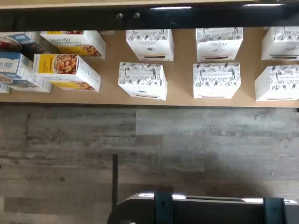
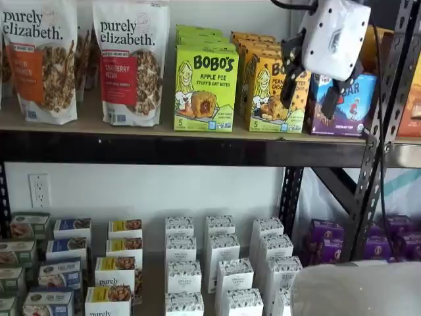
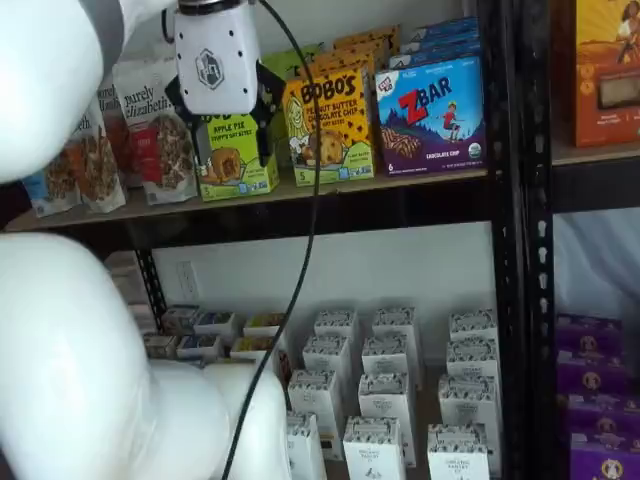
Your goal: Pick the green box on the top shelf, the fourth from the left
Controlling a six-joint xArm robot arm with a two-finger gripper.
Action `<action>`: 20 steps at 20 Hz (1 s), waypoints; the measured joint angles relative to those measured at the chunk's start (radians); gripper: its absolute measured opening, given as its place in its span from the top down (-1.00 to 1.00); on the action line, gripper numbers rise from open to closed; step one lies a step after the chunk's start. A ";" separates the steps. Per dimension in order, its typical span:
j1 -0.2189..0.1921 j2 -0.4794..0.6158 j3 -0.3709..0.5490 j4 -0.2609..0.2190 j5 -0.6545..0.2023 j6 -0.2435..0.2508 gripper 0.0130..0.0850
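Green box (image 2: 205,89): upright at the front of the top shelf (image 2: 145,150), heading its own row, untouched. Left to right along the board in a shelf view: two granola pouches (image 2: 131,62), then the lime carton, then the yellow-orange box (image 2: 276,92) just beside it, then the blue box (image 2: 342,105).

Gripper (image 2: 314,89): hanging in front of the shelf, not on anything. Seen in that shelf view over the yellow-orange and blue cartons, to the right of the target; in a shelf view from the other side (image 3: 218,130) overlapping the lime carton. True line-up therefore uncertain, depth from the shelf front not readable. Black fingers (image 2: 290,82) spread wide apart with a plain gap between, nothing held.

Wrist view: looking down on the lower level only, small white cartons (image 1: 142,79) in rows, floor planks beyond; target absent there, so no help for aiming.

Risks from here, judged only:
- closing on the yellow-orange neighbour, caused by near-touching cartons of the same brand and the doubtful line-up
- one finger striking the carton face instead of passing its side, pushing the box back into its row or tipping it
- wide-spread fingers catching the neighbour or nearest pouch on entry
- cable (image 3: 305,200) snagging the shelf beam
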 joint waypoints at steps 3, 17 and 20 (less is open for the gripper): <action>0.037 0.001 0.012 -0.014 -0.029 0.030 -1.00; 0.201 0.038 0.040 -0.075 -0.128 0.172 -1.00; 0.220 0.038 0.055 -0.070 -0.153 0.189 -1.00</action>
